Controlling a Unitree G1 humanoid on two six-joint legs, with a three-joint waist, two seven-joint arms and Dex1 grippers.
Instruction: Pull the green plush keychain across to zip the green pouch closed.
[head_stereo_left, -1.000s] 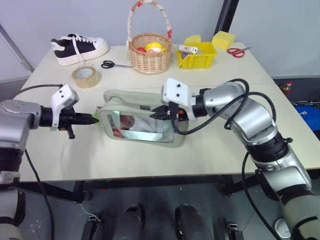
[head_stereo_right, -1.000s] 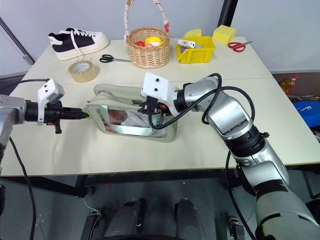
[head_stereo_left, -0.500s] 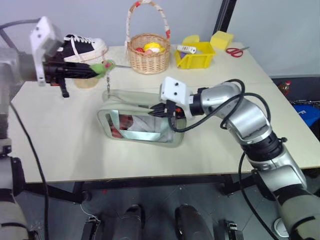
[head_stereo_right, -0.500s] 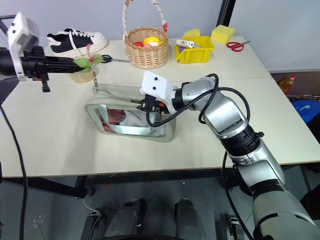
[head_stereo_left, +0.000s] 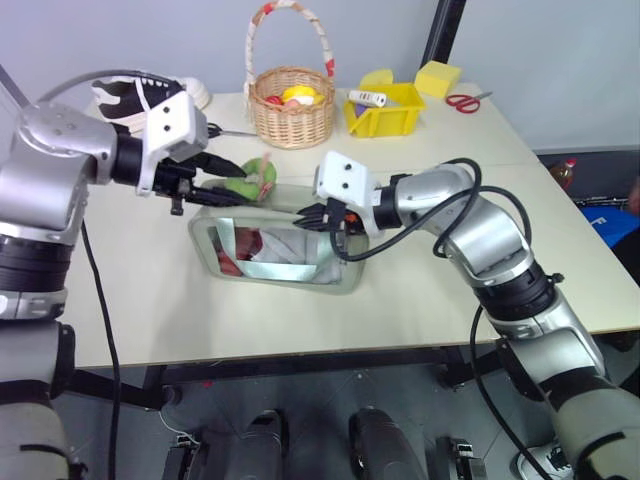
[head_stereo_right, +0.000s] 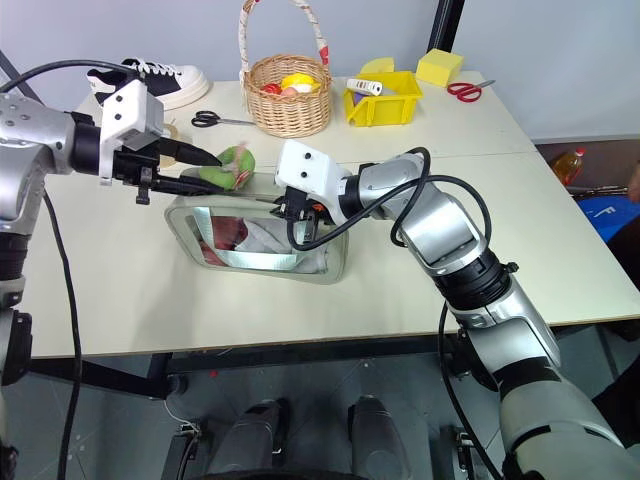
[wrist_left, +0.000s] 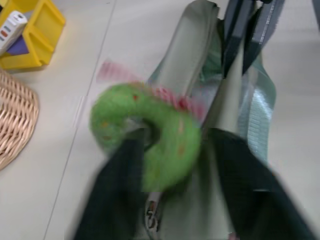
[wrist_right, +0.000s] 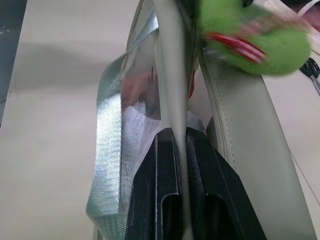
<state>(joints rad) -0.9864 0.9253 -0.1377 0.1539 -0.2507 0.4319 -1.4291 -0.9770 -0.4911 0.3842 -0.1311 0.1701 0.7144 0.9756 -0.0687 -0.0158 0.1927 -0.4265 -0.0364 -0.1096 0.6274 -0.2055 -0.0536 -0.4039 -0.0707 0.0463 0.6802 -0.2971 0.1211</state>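
The soft fabric pouch (head_stereo_left: 275, 235) is pale sage green; the plush keychain (head_stereo_left: 248, 180) bright green with pink-red; the wicker basket (head_stereo_left: 291, 105) tan, its handle flowered; the plastic bin (head_stereo_left: 385, 113) yellow; the sneaker (head_stereo_right: 165, 83) black-white

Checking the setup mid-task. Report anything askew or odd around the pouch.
The green pouch stands upright, window facing the front. The green plush keychain lies loose between the left gripper's open jaws. The right gripper pinches the pouch's edge.
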